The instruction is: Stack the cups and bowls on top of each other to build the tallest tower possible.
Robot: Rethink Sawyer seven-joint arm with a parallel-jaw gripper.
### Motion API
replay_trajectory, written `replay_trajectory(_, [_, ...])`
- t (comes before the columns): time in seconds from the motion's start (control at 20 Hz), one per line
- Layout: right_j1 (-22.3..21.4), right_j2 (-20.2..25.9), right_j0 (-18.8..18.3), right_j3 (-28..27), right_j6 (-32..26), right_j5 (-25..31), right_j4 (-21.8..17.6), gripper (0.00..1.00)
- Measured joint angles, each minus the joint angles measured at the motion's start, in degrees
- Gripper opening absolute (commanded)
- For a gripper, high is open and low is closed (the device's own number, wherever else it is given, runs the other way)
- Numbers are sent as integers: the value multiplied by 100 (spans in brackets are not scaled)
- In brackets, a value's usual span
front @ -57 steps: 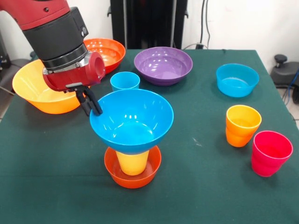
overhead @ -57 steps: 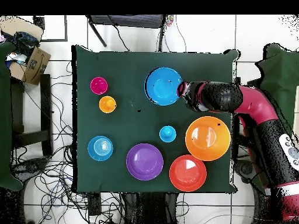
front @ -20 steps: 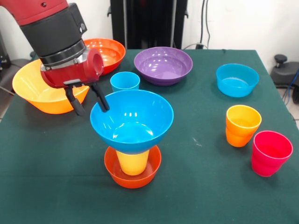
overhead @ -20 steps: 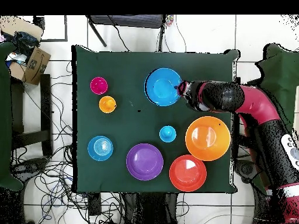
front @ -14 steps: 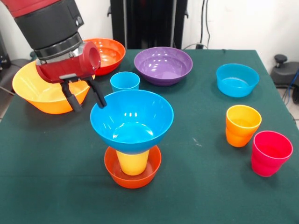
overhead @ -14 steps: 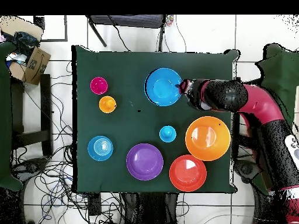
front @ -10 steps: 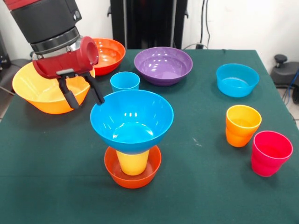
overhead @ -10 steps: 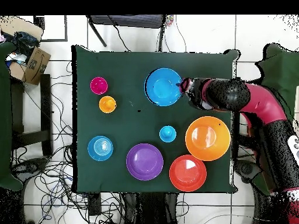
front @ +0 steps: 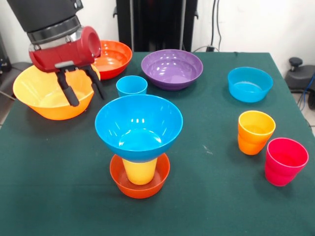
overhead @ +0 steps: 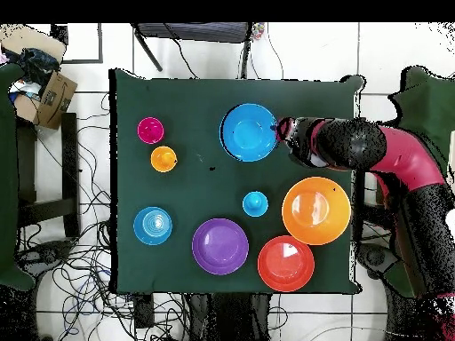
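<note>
On my front view the tower (front: 139,142) reads clearly: a large blue bowl (front: 139,125) sitting on a yellow cup (front: 140,170), which stands in a small red-orange bowl (front: 140,185). Overhead I see only the blue bowl's disc. The gripper (front: 81,89) hangs at the tower's 10 o'clock, fingers spread and holding nothing, in front of the light orange bowl (front: 34,93). The purple bowl (front: 172,68) at 1 o'clock looks empty, as does the teal-blue bowl (front: 249,83).

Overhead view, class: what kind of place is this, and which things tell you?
Probably a robotics lab. A red and black robot arm reaches over a green-covered table, loose cables sprawl across the tiled floor, and plastic bowls and cups are set out as test props.
</note>
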Motion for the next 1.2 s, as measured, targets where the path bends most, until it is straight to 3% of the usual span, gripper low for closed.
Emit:
replay_trajectory(0.5, [-726,2,-2,209,0,520,358,100])
replay_trajectory(1.2, [-1328,-68,15,272,0,552,256,100])
